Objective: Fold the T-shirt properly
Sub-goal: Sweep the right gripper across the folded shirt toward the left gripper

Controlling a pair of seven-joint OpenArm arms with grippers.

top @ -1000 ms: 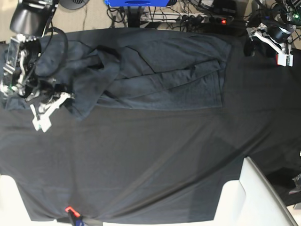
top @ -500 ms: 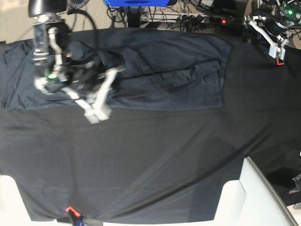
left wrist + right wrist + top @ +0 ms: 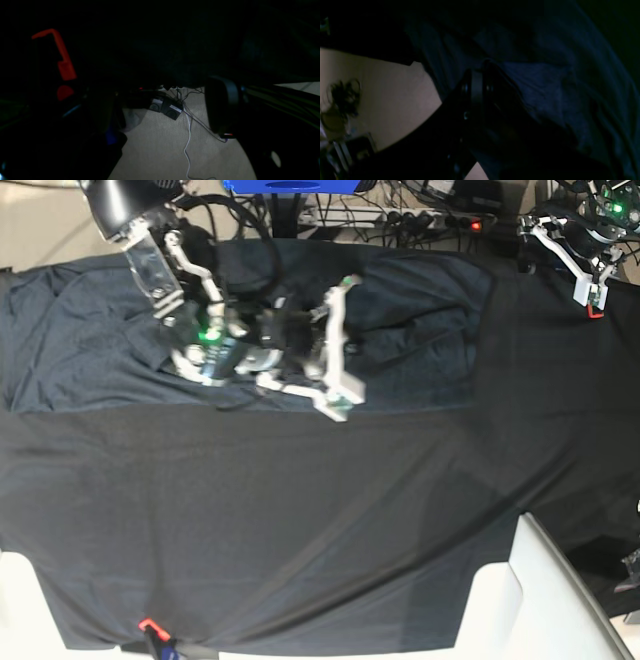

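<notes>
One soft garment is all this job concerns: the T-shirt (image 3: 420, 330), a plain dark charcoal knit that lies along the far edge of the counter (image 3: 300, 530), spread from the far-left corner to past the middle. It looks light and limp — likely to drape, stretch and bunch, so it wants taking by a hem, a sleeve edge or a corner of a fold, not mid-panel. Its surface is faintly heathered, creased in long ridges, and slightly paler than the smoother black cloth under it. The right pincer (image 3: 335, 385) hangs over the shirt's middle with its jaws clenched; in the right wrist view grey fabric gathers at the tips, so it appears to pinch a fold of the shirt. The left pincer (image 3: 590, 290) sits released by the far-right corner — clear of the cloth.
</notes>
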